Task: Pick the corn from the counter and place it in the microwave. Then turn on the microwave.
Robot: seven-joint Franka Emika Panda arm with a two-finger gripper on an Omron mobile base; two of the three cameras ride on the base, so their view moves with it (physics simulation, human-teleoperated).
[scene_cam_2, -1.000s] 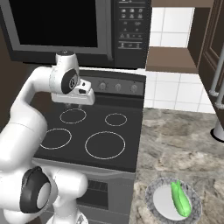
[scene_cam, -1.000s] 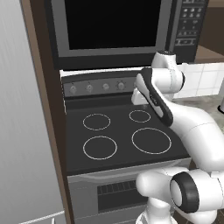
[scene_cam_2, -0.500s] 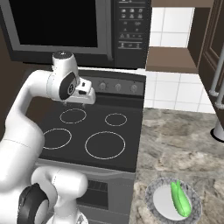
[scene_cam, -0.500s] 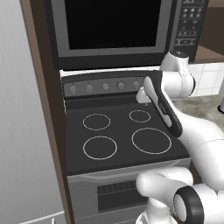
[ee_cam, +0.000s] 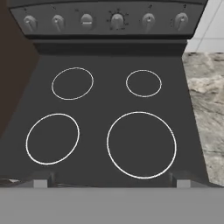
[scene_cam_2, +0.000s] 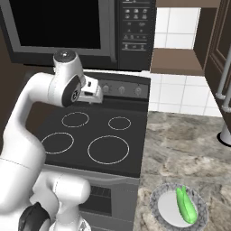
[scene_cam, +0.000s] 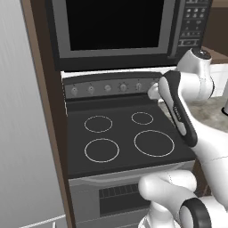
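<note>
Corn (scene_cam_2: 186, 205) lies on a plate (scene_cam_2: 163, 211); pincer (ee_cam: 111, 178) tips barely visible, spread wide, empty

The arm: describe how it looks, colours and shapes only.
The arm is glossy white, built of thick rounded links, with dark grey rings at its joints and a black strip along one link. The pincer ends in two small light grey finger tips. No cables show, but small markings do.

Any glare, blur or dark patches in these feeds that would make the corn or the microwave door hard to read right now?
Right base view: evenly lit and sharp, the corn shows crisply on its plate, no glare on the counter. Left base view: the microwave window is flat black, no reflections, interior unreadable. Hand view: slightly soft, stovetop rings clear, no glare.
</note>
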